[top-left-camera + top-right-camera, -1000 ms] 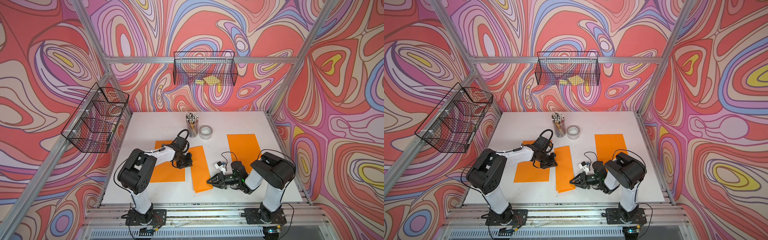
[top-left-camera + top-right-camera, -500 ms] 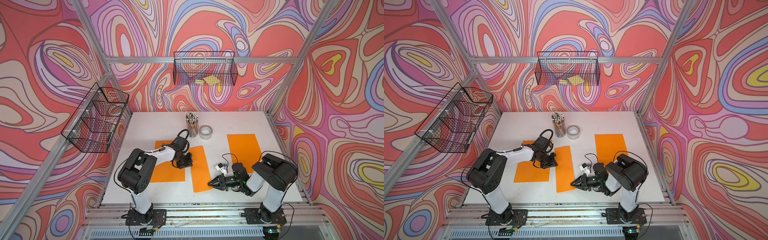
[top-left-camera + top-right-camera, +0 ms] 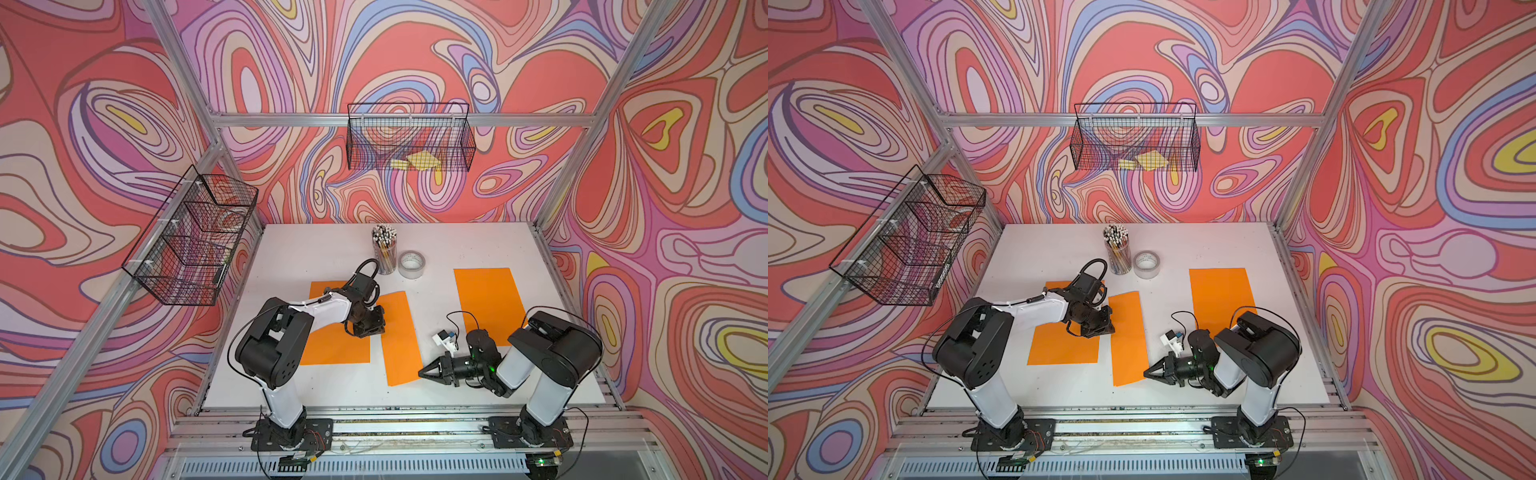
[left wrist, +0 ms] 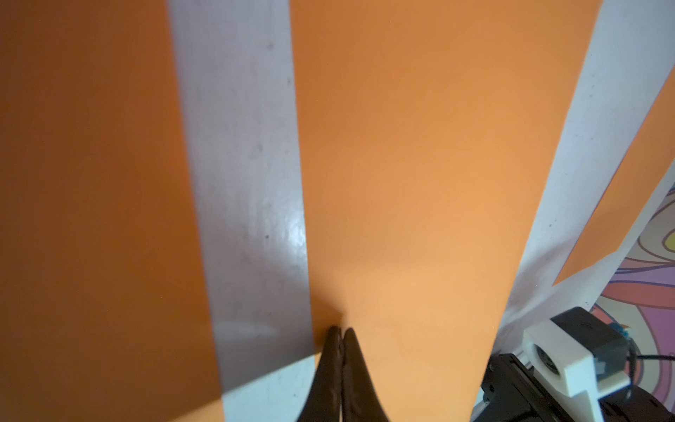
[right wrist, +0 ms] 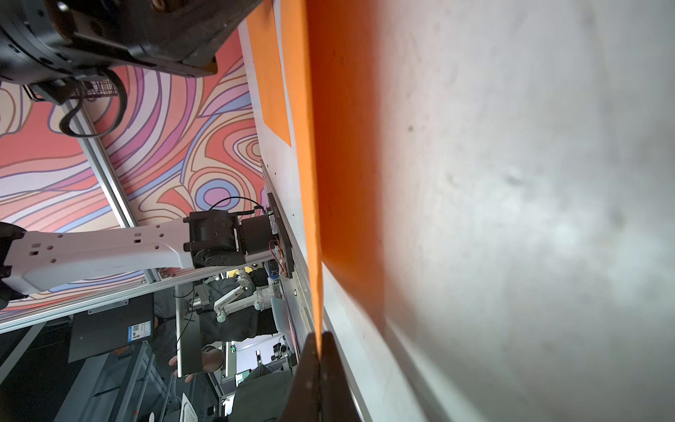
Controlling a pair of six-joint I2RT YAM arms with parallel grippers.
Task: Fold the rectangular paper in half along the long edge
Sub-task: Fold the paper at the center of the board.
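Three orange papers lie on the white table (image 3: 316, 249). The narrow middle paper (image 3: 397, 345) (image 3: 1127, 345) runs front to back. My left gripper (image 3: 379, 328) (image 3: 1108, 328) stands over its left long edge, shut, with its tips (image 4: 340, 330) resting on the sheet (image 4: 401, 182). My right gripper (image 3: 420, 371) (image 3: 1145, 374) lies low at the paper's near right corner. In the right wrist view the paper's edge (image 5: 303, 109) runs into the shut jaws of the right gripper (image 5: 318, 334) and is slightly raised there.
A wider orange sheet (image 3: 332, 349) lies under my left arm, another (image 3: 486, 299) at the right behind my right arm. A cup of pencils (image 3: 384, 249) and a tape roll (image 3: 411, 264) stand behind. Wire baskets hang on the back wall (image 3: 409, 137) and left wall (image 3: 195, 237).
My right gripper has slid slightly towards the front edge and closed on the middle paper's near right corner. The left arm has stayed in place.
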